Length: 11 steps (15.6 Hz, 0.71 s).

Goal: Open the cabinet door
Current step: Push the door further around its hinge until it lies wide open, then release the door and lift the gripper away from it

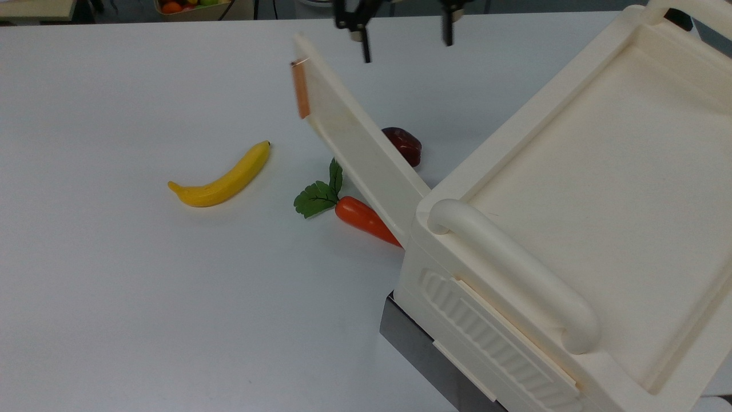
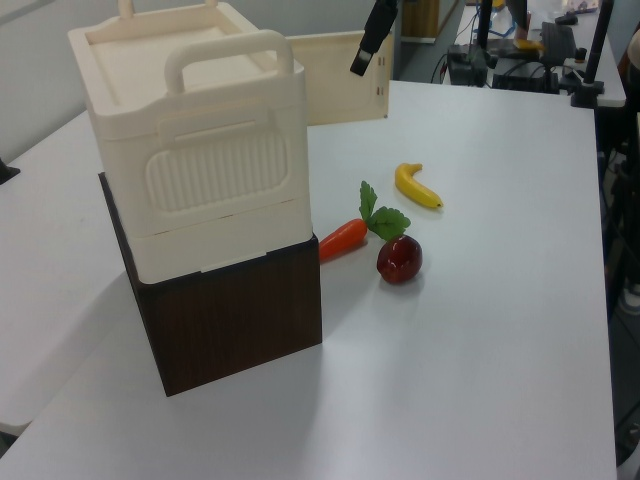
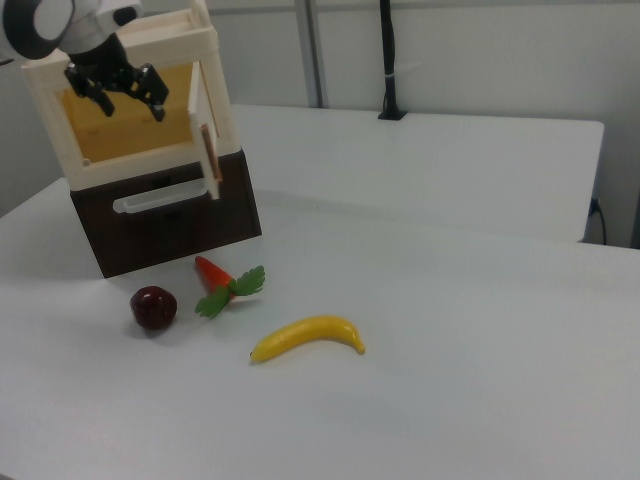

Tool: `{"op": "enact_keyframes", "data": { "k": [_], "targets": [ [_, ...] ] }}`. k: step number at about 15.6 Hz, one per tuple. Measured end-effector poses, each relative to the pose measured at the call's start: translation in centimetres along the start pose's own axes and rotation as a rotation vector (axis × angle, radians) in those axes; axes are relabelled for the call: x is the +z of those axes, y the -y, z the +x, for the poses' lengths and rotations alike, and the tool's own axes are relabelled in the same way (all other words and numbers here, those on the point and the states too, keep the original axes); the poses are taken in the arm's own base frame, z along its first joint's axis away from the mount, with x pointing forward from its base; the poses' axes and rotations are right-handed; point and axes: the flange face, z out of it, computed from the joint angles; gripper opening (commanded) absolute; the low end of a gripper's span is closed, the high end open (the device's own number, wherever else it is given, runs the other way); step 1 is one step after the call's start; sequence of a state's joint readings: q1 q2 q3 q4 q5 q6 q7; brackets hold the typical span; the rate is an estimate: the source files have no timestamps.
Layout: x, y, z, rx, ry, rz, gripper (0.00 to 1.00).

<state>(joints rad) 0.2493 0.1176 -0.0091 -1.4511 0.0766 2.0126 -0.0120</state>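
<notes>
A: Which step is in hand?

B: Judging by the scene, the last one. The cabinet door (image 1: 360,146) stands swung wide off the cabinet (image 1: 577,189), hinged at the corner nearest the carrot (image 1: 366,220), with its copper handle (image 1: 299,88) at the free end out over the tabletop (image 1: 114,286). The gripper (image 1: 405,40) hangs on the door's inner side, near its free end, fingers spread apart and holding nothing.

A: So what does the next move call for?

B: Probably only a clean retreat, lifting away without knocking the door. If a wider swing is wanted, a push on the inner face would serve.

A: Does one view add anything?

B: The right view looks into the cabinet's open front, showing a yellowish interior (image 3: 120,125) with the gripper before it. The left view shows the ribbed front (image 2: 215,170) and dark base (image 2: 235,325). The top view shows the door passing over the apple (image 1: 403,146), with the banana (image 1: 223,177) well apart.
</notes>
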Motion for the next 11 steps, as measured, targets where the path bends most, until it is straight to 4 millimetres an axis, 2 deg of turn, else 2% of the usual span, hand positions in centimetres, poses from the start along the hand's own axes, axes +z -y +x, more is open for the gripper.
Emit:
{"op": "enact_keyframes", "data": {
  "k": [6, 11],
  "targets": [
    [-0.1, -7.1, -0.5, 0.094, 0.021, -0.063, 1.0],
    [1.2, -10.1, -3.2, 0.136, 0.224, -0.097, 1.0]
  ]
}}
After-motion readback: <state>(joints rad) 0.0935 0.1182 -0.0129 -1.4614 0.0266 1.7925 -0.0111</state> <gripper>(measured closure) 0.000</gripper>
